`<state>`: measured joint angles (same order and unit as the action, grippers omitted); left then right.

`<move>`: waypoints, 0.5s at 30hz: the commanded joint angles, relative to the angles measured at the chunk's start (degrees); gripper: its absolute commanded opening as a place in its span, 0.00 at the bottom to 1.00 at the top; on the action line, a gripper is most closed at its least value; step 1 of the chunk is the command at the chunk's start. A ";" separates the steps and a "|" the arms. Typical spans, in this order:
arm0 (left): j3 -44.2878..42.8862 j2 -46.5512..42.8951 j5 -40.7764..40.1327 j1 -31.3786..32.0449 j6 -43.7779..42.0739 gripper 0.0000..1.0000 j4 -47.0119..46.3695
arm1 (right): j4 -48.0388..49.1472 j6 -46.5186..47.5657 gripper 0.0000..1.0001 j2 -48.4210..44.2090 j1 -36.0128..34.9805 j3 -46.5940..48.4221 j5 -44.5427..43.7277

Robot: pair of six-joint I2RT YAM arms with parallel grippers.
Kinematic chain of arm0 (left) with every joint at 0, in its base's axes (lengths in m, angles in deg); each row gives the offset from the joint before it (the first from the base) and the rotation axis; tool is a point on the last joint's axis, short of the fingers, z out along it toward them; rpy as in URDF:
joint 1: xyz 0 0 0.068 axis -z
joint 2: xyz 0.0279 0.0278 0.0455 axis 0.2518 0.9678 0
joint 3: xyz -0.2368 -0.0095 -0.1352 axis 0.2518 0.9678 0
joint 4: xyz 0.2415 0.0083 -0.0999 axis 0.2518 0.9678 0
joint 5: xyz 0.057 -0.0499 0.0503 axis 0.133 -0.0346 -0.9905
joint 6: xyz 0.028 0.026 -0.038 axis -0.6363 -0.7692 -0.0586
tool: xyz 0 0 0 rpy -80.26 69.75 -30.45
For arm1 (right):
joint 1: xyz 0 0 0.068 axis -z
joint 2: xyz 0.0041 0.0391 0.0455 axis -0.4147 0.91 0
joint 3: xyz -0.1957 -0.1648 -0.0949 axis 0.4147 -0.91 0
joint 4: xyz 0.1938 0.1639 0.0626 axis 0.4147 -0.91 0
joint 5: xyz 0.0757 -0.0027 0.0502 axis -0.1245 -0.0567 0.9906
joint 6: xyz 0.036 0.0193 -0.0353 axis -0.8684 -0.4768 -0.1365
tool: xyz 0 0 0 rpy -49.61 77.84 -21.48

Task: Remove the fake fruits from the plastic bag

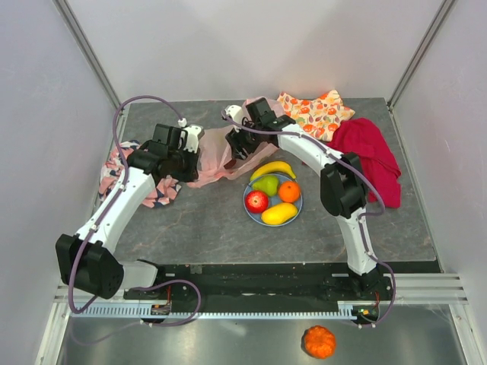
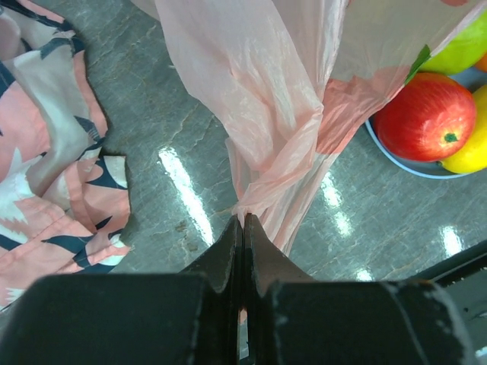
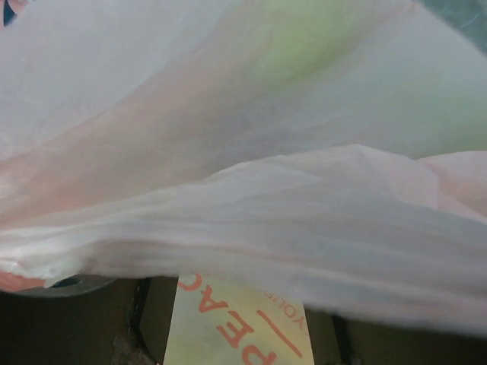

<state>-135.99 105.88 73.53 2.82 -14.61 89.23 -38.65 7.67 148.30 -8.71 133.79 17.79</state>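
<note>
Whereas five glossy plastic fruits (image 1: 257,201) already lie on the round blue plate (image 1: 298,207), at five o'clock from the thin translucent pink plastic bag (image 1: 217,156), the left tool (image 2: 243,220) is clamped on its film. The right tool (image 1: 242,143), buried in film, cannot be judged. A green tint (image 3: 304,38) inside suggests fruit remains.

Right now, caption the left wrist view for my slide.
Left gripper pinching the pink plastic bag; patterned cloth at left, red apple on plate at right.
</note>
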 commanded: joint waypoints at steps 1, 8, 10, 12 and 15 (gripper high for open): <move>-2.83 -0.03 3.46 -0.27 -0.07 0.02 -0.72 | -3.58 -7.26 0.68 2.31 -0.45 5.83 1.36; -4.50 1.55 3.64 -0.27 1.34 0.01 -2.48 | -6.92 -12.80 0.71 4.33 -1.15 7.33 1.88; -4.77 1.81 3.38 -0.36 3.10 0.02 -2.57 | -8.06 -13.41 0.70 3.81 -1.33 7.77 -0.21; -5.29 2.25 3.29 -0.45 4.15 0.01 -2.74 | -8.76 -14.29 0.69 0.74 -1.24 5.33 -2.67; -5.47 3.04 3.37 -0.71 5.55 0.02 -3.27 | -11.40 -15.43 0.67 -3.04 -1.33 1.73 -1.73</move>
<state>-139.01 107.89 75.85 2.71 -12.64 88.16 -46.08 -4.26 151.76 -9.67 138.16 16.76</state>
